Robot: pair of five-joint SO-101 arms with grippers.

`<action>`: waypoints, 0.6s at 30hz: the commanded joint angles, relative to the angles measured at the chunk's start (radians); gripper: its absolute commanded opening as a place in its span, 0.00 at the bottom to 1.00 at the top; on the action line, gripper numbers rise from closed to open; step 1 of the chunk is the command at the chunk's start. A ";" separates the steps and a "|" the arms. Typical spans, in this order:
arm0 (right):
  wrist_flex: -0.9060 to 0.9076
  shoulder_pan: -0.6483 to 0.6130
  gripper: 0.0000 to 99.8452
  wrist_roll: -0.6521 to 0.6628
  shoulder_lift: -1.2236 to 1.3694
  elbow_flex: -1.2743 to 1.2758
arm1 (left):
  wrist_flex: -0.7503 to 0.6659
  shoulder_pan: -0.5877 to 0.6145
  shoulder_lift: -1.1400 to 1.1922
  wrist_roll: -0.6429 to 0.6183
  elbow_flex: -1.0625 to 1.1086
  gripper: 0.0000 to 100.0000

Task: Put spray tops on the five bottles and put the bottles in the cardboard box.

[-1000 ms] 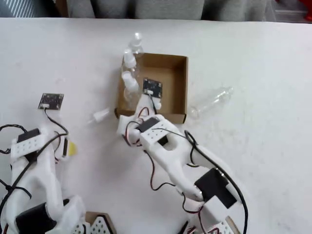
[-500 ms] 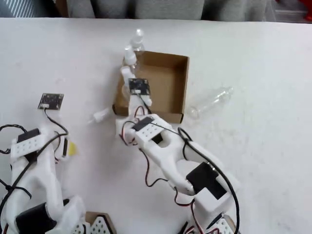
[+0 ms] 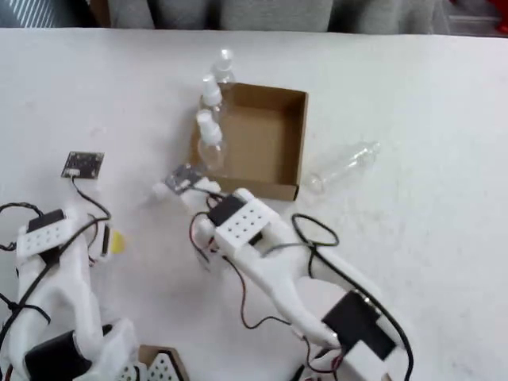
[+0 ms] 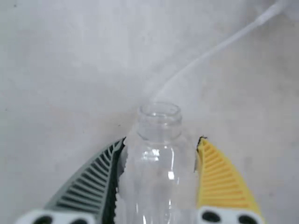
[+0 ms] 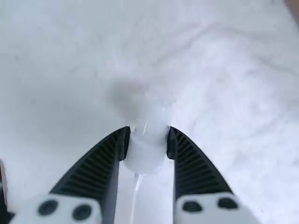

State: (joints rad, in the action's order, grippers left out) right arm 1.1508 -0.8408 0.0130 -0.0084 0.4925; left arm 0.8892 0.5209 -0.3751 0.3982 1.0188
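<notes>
My left gripper (image 4: 159, 154) is shut on a clear uncapped bottle (image 4: 156, 158), its open neck pointing away over the table; in the high view this gripper (image 3: 107, 242) sits at the lower left. My right gripper (image 5: 147, 140) has its black fingers (image 5: 100, 163) pressed on both sides of a white spray top (image 5: 147, 142). In the high view another spray top (image 3: 161, 189) lies just left of the cardboard box (image 3: 295, 135). Three capped bottles (image 3: 209, 141) stand along the box's left side.
Another clear uncapped bottle (image 3: 345, 165) lies on its side right of the box. A thin spray tube (image 4: 210, 49) runs across the table ahead of the left gripper. White tabletop stretches to the right and at the back left.
The right arm has swung left from over the box. The left arm has kept still with its bottle.
</notes>
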 commanded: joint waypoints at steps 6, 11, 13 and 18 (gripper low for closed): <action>0.007 0.162 0.02 0.069 -0.180 0.183 | -0.018 -0.008 -0.001 0.006 -0.029 0.11; -0.010 0.240 0.02 0.135 -0.226 0.236 | -0.015 -0.008 -0.001 0.008 -0.029 0.11; -0.013 0.306 0.02 0.135 -0.226 0.236 | -0.014 -0.008 -0.001 0.008 -0.029 0.11; -0.024 0.532 0.03 0.143 -0.234 0.238 | -0.012 -0.008 -0.001 0.008 -0.029 0.11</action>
State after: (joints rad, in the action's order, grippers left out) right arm 1.1385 -0.4710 0.1373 -0.2064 0.7334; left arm 0.8892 0.5209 -0.3751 0.3982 1.0188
